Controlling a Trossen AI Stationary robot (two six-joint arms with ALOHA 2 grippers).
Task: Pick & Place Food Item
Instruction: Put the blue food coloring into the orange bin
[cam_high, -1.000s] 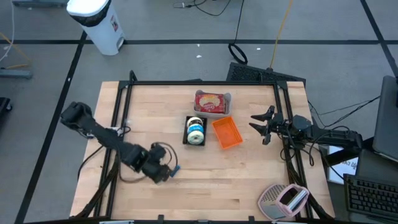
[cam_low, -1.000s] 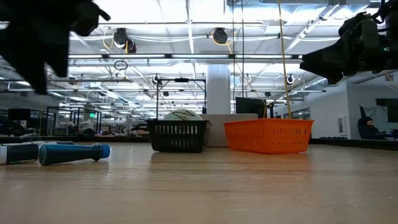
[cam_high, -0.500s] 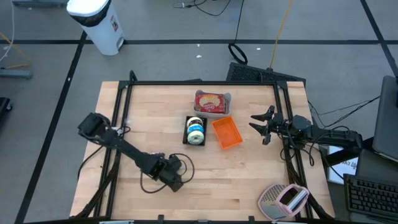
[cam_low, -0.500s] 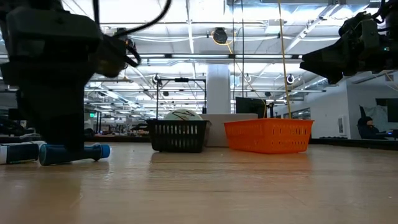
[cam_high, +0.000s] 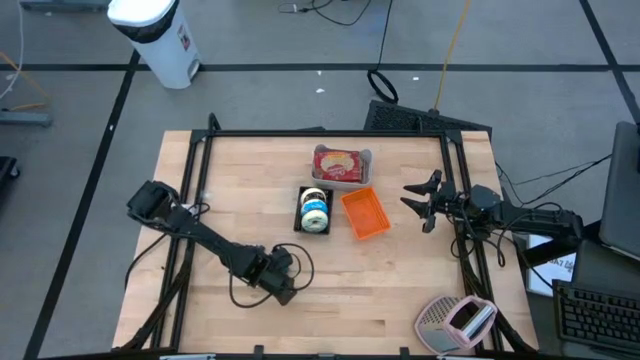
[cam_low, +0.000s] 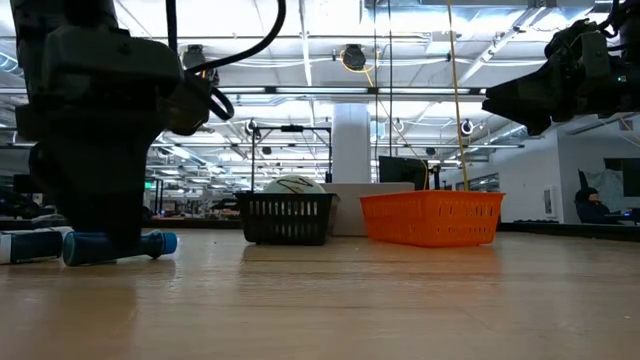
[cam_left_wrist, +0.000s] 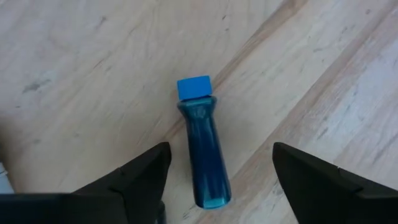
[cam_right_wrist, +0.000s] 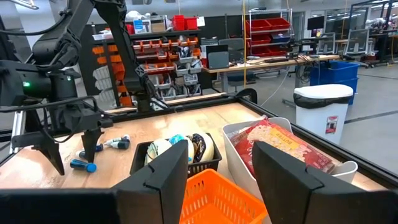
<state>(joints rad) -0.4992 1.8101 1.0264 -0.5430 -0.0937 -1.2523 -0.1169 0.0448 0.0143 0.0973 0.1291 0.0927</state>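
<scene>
A small blue bottle-shaped item (cam_left_wrist: 203, 152) with a square blue cap lies flat on the wooden table near its left front. My left gripper (cam_left_wrist: 221, 147) points down over it, open, one finger on each side of its body with a gap on both sides. In the low view the item (cam_low: 150, 243) pokes out beside the dark gripper (cam_low: 100, 235). In the high view the gripper (cam_high: 283, 290) hides the item. At the table's right edge my right gripper (cam_high: 412, 197) hangs level and open, holding nothing.
At the table's middle stand a black basket (cam_high: 314, 210) with round food items, an orange basket (cam_high: 365, 215) and a grey-white tray (cam_high: 341, 165) with a red packet. Another small white-and-blue item (cam_low: 30, 245) lies left of the blue one. A pink-and-grey object (cam_high: 455, 322) sits at the near right corner.
My left gripper has moved toward the table's right and near edges and come down over the blue item, rolling a little, so that its fingers now stand on either side of it. The item has stayed where it lay.
</scene>
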